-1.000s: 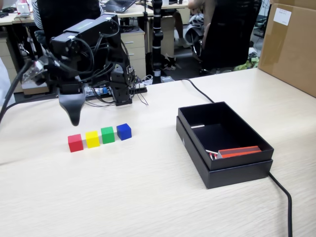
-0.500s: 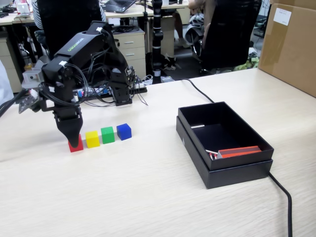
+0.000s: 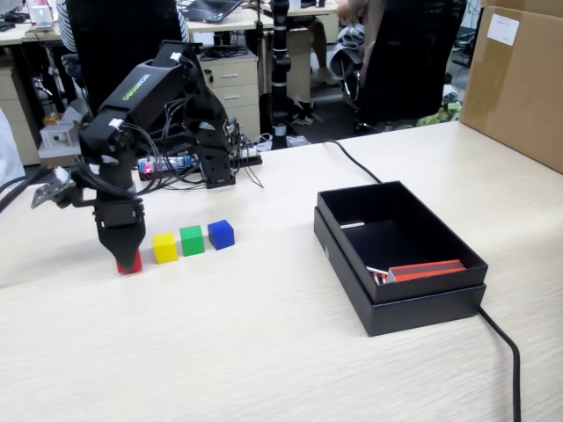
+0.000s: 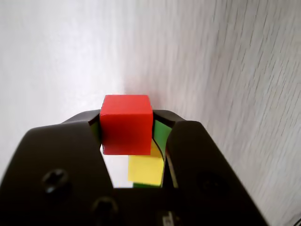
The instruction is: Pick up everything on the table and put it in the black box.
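Fixed view: bright, even indoor light; soft, faint shadows under the arm and beside the black box (image 3: 400, 303); mild softness overall, no strong glare.
Wrist view: table (image 4: 225, 61) washed out to near white at left, possibly overexposure; red cube (image 4: 127, 123) sharp; dark foreground slightly blurred; grain visible at right.

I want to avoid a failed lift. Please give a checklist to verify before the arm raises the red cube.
1. Red cube between the tool jaws: ok.
2. Jaws pressing the cube on both sides: cannot tell.
3. Yellow cube outside the jaws: ok, beside them in the fixed view.
4. Green cube and blue cube untouched: ok.
5. Black box open, with room: ok.
6. Table between cube and box free of obstacles: no, the other three cubes stand there.
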`<action>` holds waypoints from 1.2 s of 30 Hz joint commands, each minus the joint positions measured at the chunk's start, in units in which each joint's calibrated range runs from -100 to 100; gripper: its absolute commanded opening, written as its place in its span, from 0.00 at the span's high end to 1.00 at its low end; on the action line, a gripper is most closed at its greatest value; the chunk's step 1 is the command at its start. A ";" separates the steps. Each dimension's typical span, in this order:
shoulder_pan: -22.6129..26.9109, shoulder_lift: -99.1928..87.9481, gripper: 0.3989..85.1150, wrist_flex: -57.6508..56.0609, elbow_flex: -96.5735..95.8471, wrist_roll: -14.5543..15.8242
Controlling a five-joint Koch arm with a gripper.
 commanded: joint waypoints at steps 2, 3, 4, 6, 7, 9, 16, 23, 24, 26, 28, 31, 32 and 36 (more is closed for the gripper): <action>4.74 -17.54 0.99 -0.17 4.83 2.59; 5.62 -18.69 0.99 -0.52 5.10 3.08; 8.55 -21.10 0.99 -1.98 5.82 4.93; 11.92 -23.28 0.99 -3.28 7.09 7.28; 13.48 -23.74 0.99 -4.32 8.18 8.35; 19.29 -23.74 0.99 -6.04 12.44 12.41; 32.67 -7.56 0.99 -10.45 30.48 20.66; 34.92 14.70 0.99 -10.45 35.65 22.95; 34.87 16.54 0.99 -10.45 35.92 22.95; 34.63 23.99 0.99 -10.45 37.19 23.05; 34.63 26.17 0.99 -10.45 38.10 23.05; 34.63 28.13 0.99 -10.45 38.19 23.05; 34.63 28.81 0.95 -10.45 38.01 23.05; 34.43 26.40 0.68 -10.54 36.83 23.00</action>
